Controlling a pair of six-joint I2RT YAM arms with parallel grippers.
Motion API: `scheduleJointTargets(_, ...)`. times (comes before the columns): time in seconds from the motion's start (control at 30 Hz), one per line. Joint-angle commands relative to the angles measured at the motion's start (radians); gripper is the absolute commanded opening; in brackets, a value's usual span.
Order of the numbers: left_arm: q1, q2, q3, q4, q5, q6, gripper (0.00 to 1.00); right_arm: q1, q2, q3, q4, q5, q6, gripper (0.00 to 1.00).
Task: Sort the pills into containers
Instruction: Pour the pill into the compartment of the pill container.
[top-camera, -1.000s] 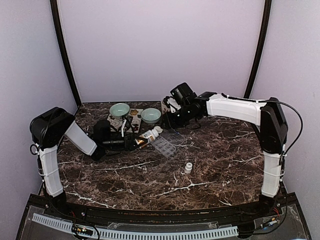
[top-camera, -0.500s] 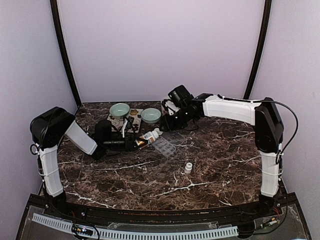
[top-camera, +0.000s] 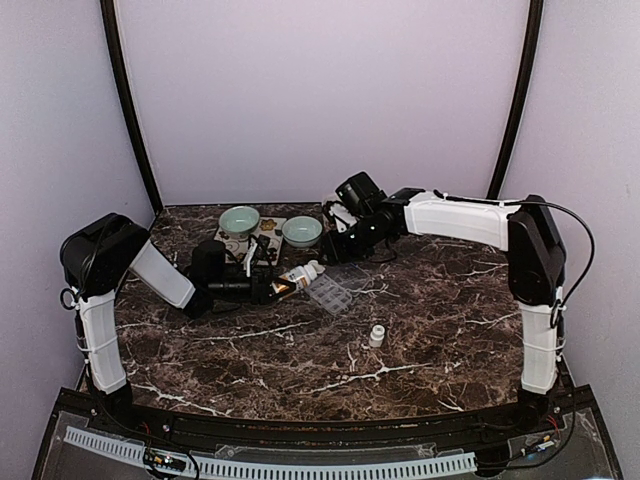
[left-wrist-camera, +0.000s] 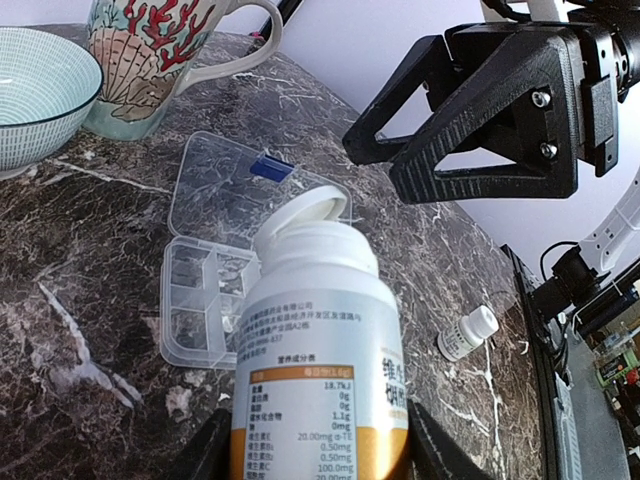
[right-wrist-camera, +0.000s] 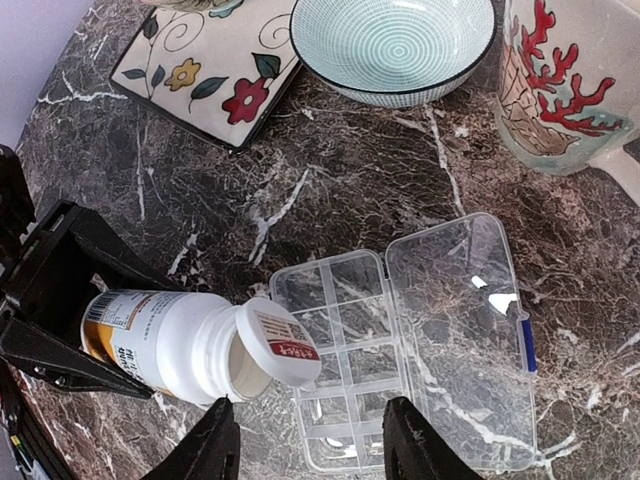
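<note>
- Left gripper (right-wrist-camera: 105, 320) clamps a white bottle (right-wrist-camera: 170, 345), cap (right-wrist-camera: 282, 348) flipped open; mouth beside the open box (right-wrist-camera: 345, 300)
- Right gripper (right-wrist-camera: 312, 442) hangs above the box; jaws apart, empty

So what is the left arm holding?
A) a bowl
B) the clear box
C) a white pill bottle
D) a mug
C: the left jaws are clamped on the white pill bottle, its cap flipped open, next to the clear box.

Clear compartmented organiser box (right-wrist-camera: 400, 342) lies flat; lid open.
</note>
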Motion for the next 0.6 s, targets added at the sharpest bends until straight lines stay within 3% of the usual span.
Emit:
scheduleJointTargets(0.0, 0.004, -0.020, 0.017, -0.010, -0.005, 0.035, 0.00, 0.002, 0.020, -0.007, 0.003, -0.009, -0.010, 0.50)
scheduleJointTargets(0.57, 0.004, -0.024, 0.026, -0.034, -0.013, 0.057, 0.00, -0.001, 0.082, 0.027, -0.004, -0.018, -0.019, 0.50)
